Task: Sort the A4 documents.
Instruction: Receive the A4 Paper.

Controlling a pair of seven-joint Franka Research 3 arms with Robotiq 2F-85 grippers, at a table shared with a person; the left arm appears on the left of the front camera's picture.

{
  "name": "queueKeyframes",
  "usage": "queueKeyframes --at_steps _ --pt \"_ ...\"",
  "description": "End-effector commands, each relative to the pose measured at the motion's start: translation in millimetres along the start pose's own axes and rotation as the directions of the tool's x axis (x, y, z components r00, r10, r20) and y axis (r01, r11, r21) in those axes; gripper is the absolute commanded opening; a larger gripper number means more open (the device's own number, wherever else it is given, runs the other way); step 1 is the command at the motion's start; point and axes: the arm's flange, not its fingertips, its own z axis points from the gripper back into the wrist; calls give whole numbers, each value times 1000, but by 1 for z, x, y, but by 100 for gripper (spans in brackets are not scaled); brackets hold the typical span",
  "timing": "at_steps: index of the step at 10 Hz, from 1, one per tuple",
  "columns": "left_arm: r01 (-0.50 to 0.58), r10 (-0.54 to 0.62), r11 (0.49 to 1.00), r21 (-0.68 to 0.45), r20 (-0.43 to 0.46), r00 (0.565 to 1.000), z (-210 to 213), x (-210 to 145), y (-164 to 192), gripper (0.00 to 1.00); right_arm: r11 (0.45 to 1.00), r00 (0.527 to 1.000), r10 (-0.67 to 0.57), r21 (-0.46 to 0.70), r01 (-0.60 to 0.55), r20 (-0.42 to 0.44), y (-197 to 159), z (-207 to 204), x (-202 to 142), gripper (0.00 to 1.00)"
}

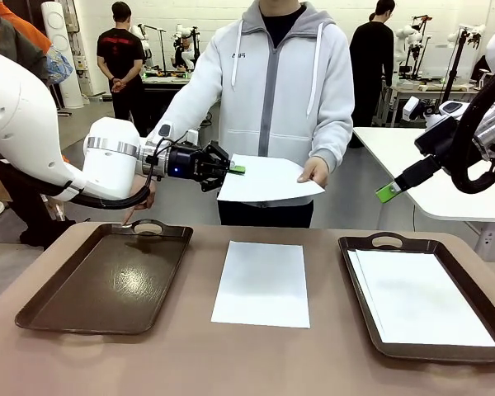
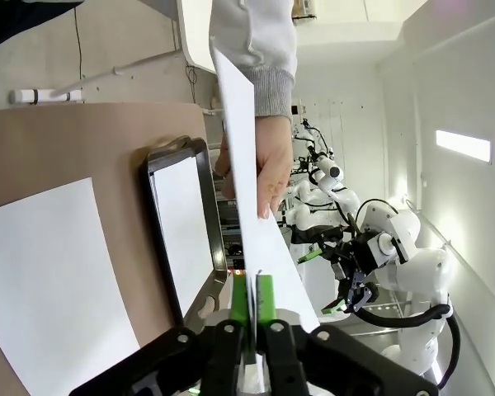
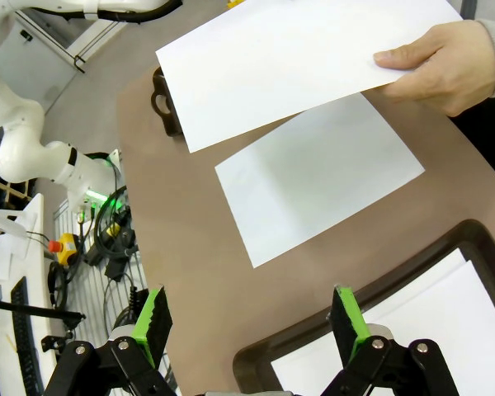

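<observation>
- The left hand [image 1: 235,169] is clamped on one edge of the held sheet [image 1: 268,177]. Its green pads pinch the paper in the air beyond the far edge of the counter [image 1: 231,363].
- The person's hand [image 1: 315,172] grips the opposite end of that sheet, thumb on top, so the sheet spans between the two.
- The right hand [image 1: 388,192] hangs in the air near the right tray [image 1: 351,247], holding nothing. In its wrist view, its pads [image 3: 157,322] stand well apart.
- A second sheet [image 1: 262,283] lies flat on the counter between the two trays.
- The right tray holds stacked sheets [image 1: 421,297], slightly fanned.
- The left tray [image 1: 107,280] shows its glossy brown floor.
</observation>
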Motion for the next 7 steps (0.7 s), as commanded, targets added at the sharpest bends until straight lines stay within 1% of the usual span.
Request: queueKeyframes --at_steps 1,2,7 --pt "-1 2 1000 -23 32 999 -1 -4 -3 6 1000 1000 1 0 -1 0 0 -1 0 100" --pt "-1 2 1000 -26 34 999 -1 -4 -3 0 1000 1000 1 0 -1 0 0 -1 0 100" --pt "-13 14 999 -33 28 1000 1 -3 -3 0 1000 1000 1 0 -1 0 0 -1 0 100"
